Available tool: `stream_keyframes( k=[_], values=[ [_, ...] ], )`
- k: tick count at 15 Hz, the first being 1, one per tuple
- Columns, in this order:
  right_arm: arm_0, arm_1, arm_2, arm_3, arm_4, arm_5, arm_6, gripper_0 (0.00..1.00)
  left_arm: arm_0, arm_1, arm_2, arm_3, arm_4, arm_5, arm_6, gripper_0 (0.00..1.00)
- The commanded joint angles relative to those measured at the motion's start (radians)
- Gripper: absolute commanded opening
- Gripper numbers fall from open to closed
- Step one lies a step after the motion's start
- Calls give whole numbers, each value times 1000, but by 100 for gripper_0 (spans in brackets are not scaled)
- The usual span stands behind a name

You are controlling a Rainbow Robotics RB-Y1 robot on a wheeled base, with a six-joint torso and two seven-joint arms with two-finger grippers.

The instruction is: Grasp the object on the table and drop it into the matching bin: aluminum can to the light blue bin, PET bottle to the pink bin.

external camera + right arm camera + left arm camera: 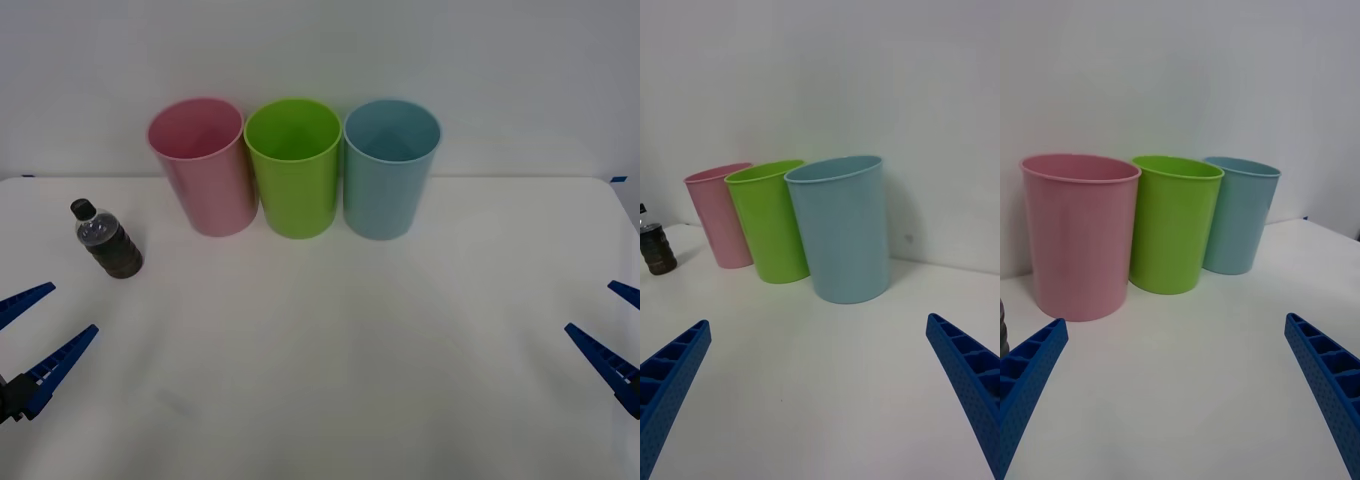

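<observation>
Table: we saw the white table (330,360) run wide and bare between the two arms, with its far edge against a pale wall just behind the bins.
Bins: the pink bin (200,165), a green bin (295,165) and the light blue bin (390,165) stood upright in a close row at the back, pink toward our left and blue toward our right.
Bottle: the bottle (107,240) stood upright on the table at our left, in front of and to the left of the pink bin, apart from it, black cap on top.
Left gripper: the left gripper (30,335) hung low at the near left edge, its blue fingers spread wide with nothing between them; the bottle stood just beyond it, untouched.
Right gripper: the right gripper (620,330) sat at the near right edge, fingers likewise spread apart and holding nothing, well away from the bottle.
Right wrist view: we saw the blue bin (842,229) nearest and the bottle (655,247) small at the far edge.
Left wrist view: we saw the pink bin (1079,232) nearest, and only a sliver of the bottle (1003,330) at the edge beside one finger (1030,375).
</observation>
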Motion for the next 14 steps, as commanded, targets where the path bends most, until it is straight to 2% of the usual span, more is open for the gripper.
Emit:
stream_keyframes(
  k=[1, 3, 8, 10, 14],
  values=[
    [0, 0, 0, 0, 0, 0, 0, 100, 0, 0, 0, 0, 0, 0, 0, 100],
    [0, 0, 0, 0, 0, 0, 0, 100, 11, -41, -34, 27, -28, -4, -3, 100],
    [0, 0, 0, 0, 0, 0, 0, 100, 16, -36, -37, 27, -20, 22, -15, 100],
    [0, 0, 0, 0, 0, 0, 0, 100, 24, -36, -43, 27, -20, 62, -25, 100],
    [0, 0, 0, 0, 0, 0, 0, 100, 24, -36, -63, 27, -20, 219, -46, 100]
  ],
)
